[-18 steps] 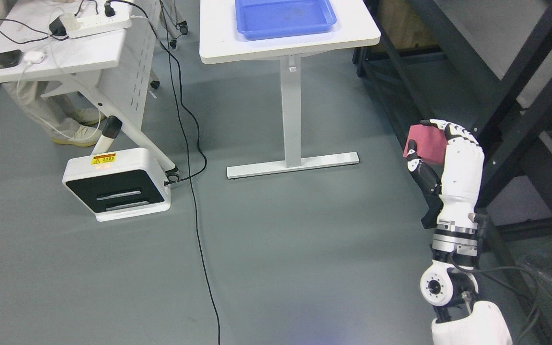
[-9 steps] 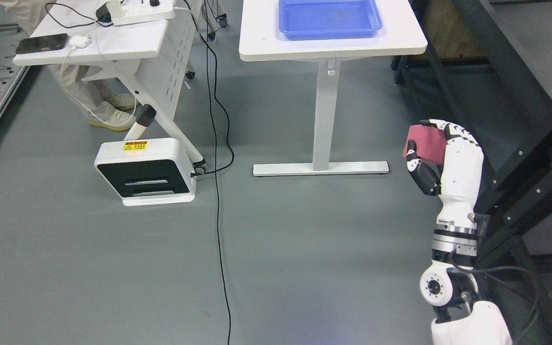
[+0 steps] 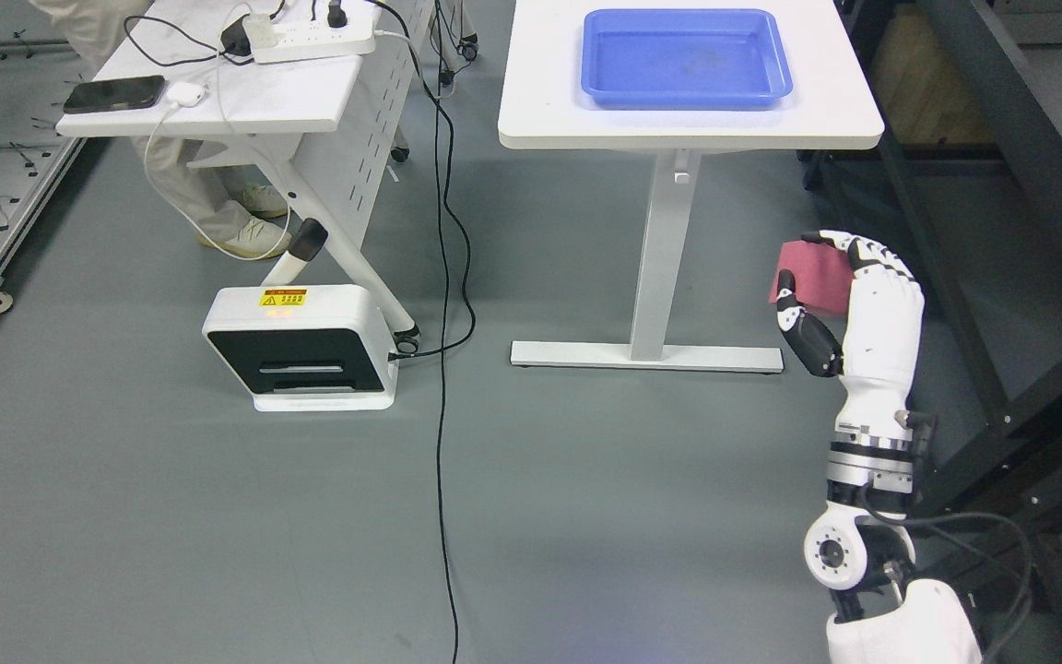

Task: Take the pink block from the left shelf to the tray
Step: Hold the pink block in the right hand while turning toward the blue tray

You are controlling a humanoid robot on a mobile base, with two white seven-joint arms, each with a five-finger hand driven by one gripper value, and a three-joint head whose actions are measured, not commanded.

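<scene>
Right hand (image 3: 831,295) grips the pink block (image 3: 808,278).
Block held clear of the blue tray (image 3: 686,57) on the desk (image 3: 826,115), long axis roughly upright, slightly tilted.

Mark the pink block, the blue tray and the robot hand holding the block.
pink block (image 3: 817,277), head view: its exposed pink face.
blue tray (image 3: 686,57), head view: its bare floor.
right robot hand (image 3: 867,309), head view: the white back of the hand.
</scene>
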